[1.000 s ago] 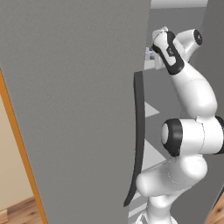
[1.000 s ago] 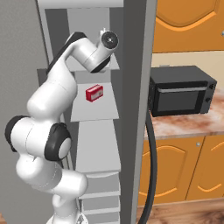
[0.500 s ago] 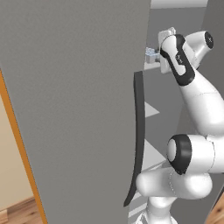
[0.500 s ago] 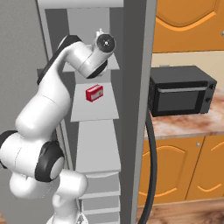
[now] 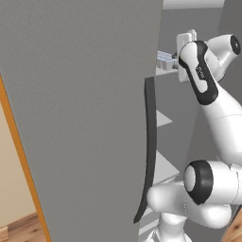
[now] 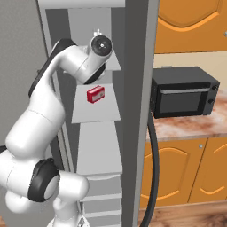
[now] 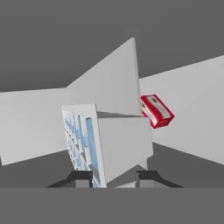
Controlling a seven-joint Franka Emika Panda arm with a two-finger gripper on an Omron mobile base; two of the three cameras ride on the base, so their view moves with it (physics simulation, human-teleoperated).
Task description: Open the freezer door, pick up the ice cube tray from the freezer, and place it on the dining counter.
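Observation:
The freezer door (image 5: 80, 118) stands swung open, its dark curved handle (image 5: 149, 151) facing the arm. My gripper (image 7: 114, 177) reaches into the freezer (image 6: 95, 146) at an upper shelf and is shut on the ice cube tray (image 7: 105, 140), a pale blue-white grid held on edge between the fingertips (image 7: 81, 177). From the left base view the ice cube tray (image 5: 165, 60) peeks out just left of the white hand, above a shelf. The dining counter is out of view.
A small red box (image 6: 95, 94) lies on the shelf below the hand, also seen as the red box (image 7: 156, 110). Right of the freezer, a black microwave (image 6: 184, 91) sits on a marbled counter over orange cabinets. An orange cabinet edge (image 5: 21, 156) shows at the left.
The arm's elbow has dropped low and the forearm now stands steeper. The hand with the tray has shifted slightly away from the shelf. The jaws stay as they were.

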